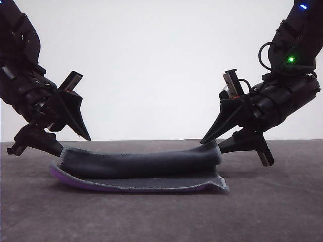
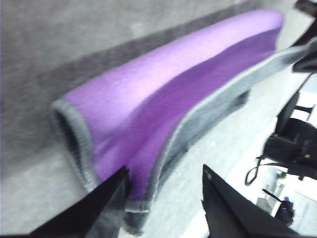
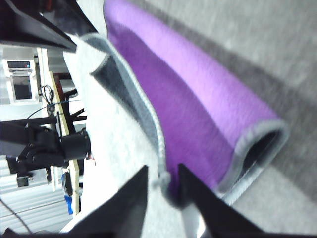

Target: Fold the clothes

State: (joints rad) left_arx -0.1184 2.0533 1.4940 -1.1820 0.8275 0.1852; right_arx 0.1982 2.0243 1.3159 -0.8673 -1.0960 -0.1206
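The left gripper (image 1: pixel 65 146) in the front view is open at the left end of the cloth (image 1: pixel 141 169), its lower finger at the edge and the upper finger spread above; the right gripper (image 1: pixel 222 143) meets the cloth's right end, and whether it pinches the fabric there is hard to make out. The cloth lies on the dark table (image 1: pixel 161 217), folded over lengthwise, dark grey on top with a purple strip along the lower left edge. Both arms run off the frame edges.

In the left wrist view the left gripper (image 2: pixel 163 198) stands wide apart, one finger touching the cloth's (image 2: pixel 163 94) stitched corner; the picture is blurred and the far end is cut off.

In the right wrist view the right gripper (image 3: pixel 163 186) has its fingers closed narrowly on the cloth's (image 3: pixel 198 114) light edging. Blurred room equipment (image 3: pixel 44 144) shows beyond the table.
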